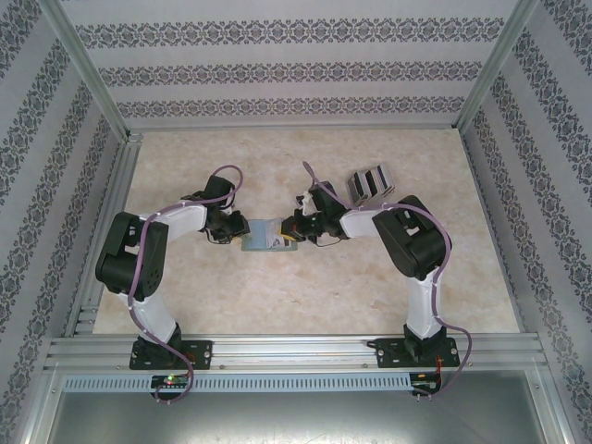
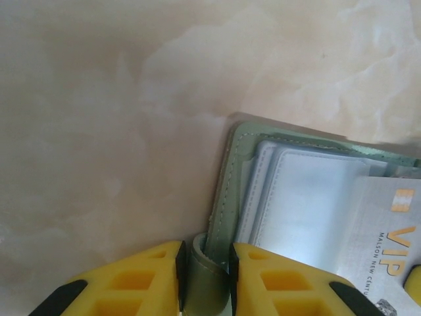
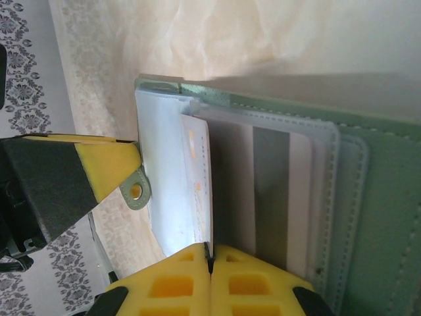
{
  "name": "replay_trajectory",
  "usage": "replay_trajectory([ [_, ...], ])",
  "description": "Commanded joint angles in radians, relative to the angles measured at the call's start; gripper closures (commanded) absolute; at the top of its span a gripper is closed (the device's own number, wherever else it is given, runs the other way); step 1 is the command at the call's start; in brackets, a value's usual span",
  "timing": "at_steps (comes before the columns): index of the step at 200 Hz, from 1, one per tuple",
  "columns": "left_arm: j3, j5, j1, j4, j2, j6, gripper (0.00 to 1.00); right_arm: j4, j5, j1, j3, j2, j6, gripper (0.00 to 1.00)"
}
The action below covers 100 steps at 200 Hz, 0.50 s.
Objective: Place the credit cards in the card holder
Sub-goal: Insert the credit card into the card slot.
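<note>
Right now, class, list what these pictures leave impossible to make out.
Top view: card holder too small, ends under left tool and right tool; card count unclear.
Left wrist: VIP card cut by right edge.
Right wrist: whether the right tool pinches a card is hidden by its fingers.

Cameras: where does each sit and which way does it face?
Top external: above and behind the robot, looking down at the table; left arm, right arm, left gripper and right gripper at the card holder.
Left wrist: on the left arm, looking down; its fingers are closing on the holder's tab.
Right wrist: on the right arm, facing the holder; its fingers pinch a credit card.
Both wrist views share that card.
</note>
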Motion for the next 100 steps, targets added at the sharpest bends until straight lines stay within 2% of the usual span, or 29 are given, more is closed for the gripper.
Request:
replay_trajectory([
  [1,-0.019,0.027,0.01,0.023,-0.023,-0.013,0.74,-0.01,0.06,0.026,0.025,0.011,-0.014,0.93],
  [100,-0.033,0.036,0.009,0.042,-0.028,-0.024,0.76,-0.028,0.092,0.073,0.058,0.037,-0.022,0.92],
])
